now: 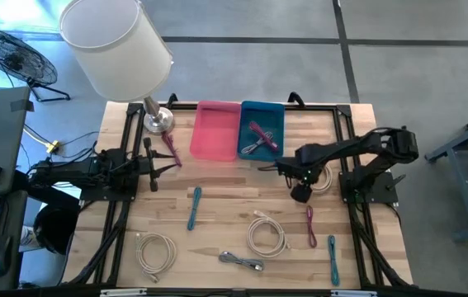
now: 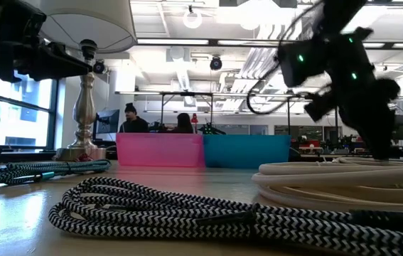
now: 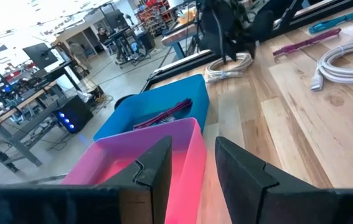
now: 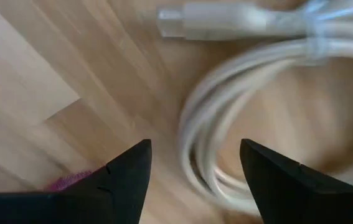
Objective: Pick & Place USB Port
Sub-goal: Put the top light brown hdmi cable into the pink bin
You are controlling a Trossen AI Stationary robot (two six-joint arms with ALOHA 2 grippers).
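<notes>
High view: right gripper [image 1: 300, 191] hangs right of table centre, above a white coiled cable [image 1: 322, 178] by the right frame rail, with the blue bin [image 1: 262, 109] and pink bin [image 1: 215, 130] near the table's far edge; blue bin already has a pink cable [image 1: 263, 138] and a grey one in it. More cables lie loose toward the near edge: teal cable [image 1: 194, 207], big white coil [image 1: 266, 233], magenta cable [image 1: 311, 226], black-and-white braided cable [image 1: 242, 261]. Left gripper [image 1: 158, 165] waits on the left side by the lamp base [image 1: 158, 121]. Low view: braided cable up front, arm dark and blurred over the white coil; contact not readable. Left wrist view: left fingers [image 3: 157, 171] stand partly apart with nothing between them, pointed at the pink bin. Right wrist view: right fingers [image 4: 126, 180] spread wide and empty, straddling one side of the white coil, plug end [image 4: 182, 17] beyond. Risk, my read: closing here could catch only one loop, so the coil unwinds and trails on the lift, possibly snagging the rail or dragging the magenta cable just beside. Off-centre pinch could also let the slick cord slip out before the bin.
</notes>
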